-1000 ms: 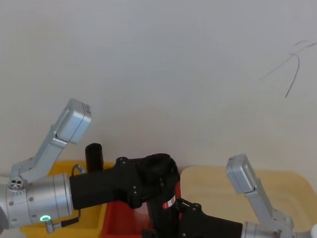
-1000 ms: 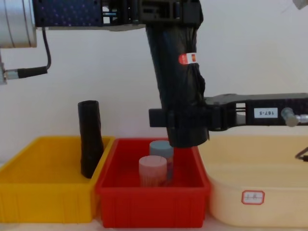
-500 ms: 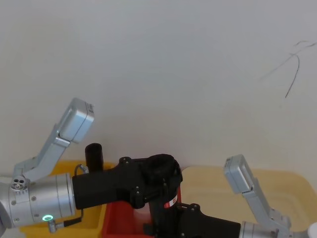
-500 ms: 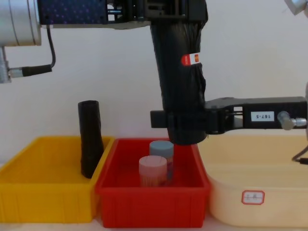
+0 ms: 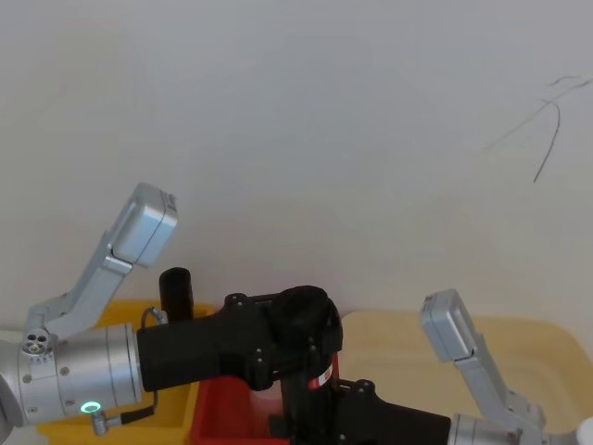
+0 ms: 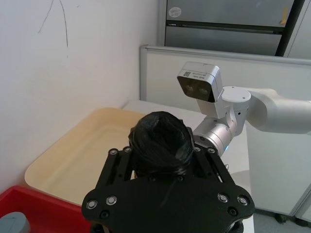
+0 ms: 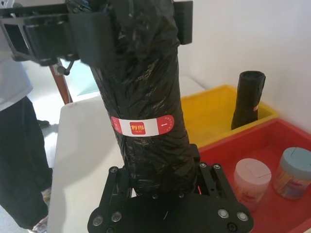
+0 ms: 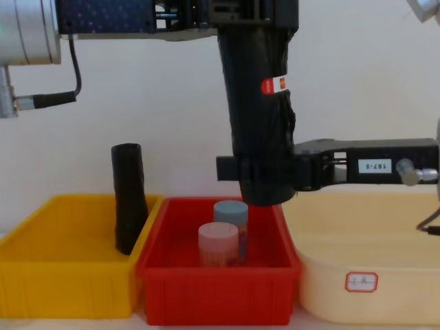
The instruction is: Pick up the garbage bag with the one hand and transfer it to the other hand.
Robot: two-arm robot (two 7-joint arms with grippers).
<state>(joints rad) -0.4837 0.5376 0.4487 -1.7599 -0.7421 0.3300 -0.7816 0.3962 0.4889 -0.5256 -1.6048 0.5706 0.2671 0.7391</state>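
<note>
Glossy black crinkled plastic garbage bag (image 8: pixel 256 117) hangs upright over the red plastic bin (image 8: pixel 213 285). Left gripper (image 8: pixel 251 10) is letting go of its top, right gripper (image 8: pixel 258 172) clamps its lower end. Risk: the left letting go against a weak right grip drops it.

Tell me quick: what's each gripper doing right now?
Left gripper: opening, letting go of the garbage bag's top end.
Right gripper: closed around the garbage bag's lower end.
</note>
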